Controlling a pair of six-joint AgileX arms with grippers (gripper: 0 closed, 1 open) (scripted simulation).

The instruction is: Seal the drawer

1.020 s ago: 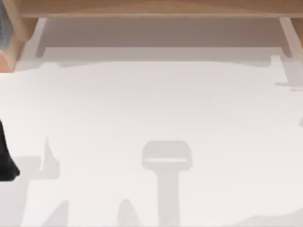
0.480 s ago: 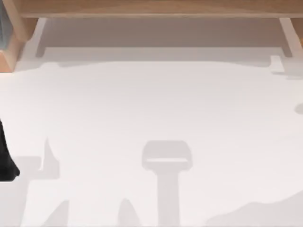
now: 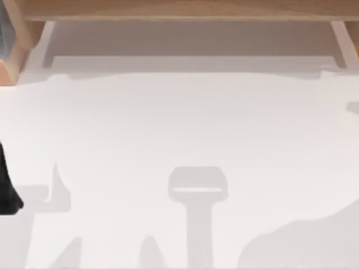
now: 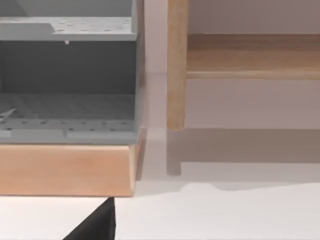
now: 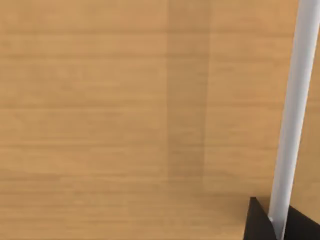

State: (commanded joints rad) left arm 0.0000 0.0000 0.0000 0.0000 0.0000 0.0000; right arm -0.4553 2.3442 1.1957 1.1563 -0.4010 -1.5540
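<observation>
A grey shelf unit stands open, with two perforated levels and a light wood base. In the top view its wooden corner (image 3: 10, 64) shows at the far left of the table. My left gripper (image 4: 97, 225) is just in front of that base, and its dark arm (image 3: 8, 190) rests at the table's left edge. My right gripper (image 5: 277, 222) is close against a wood-grain face (image 5: 125, 115). A pale straight bar (image 5: 295, 100) runs down into it.
A wooden frame (image 3: 179, 10) spans the far edge of the white table (image 3: 179, 129), with a wooden leg (image 4: 176, 65) beside the shelf unit. A shelf board (image 4: 252, 55) lies behind the leg. Arm shadows fall on the table's near right.
The left arm has not moved. The shadow at the table's near right has grown and spread leftward, and the small shadow at the right edge has shifted.
</observation>
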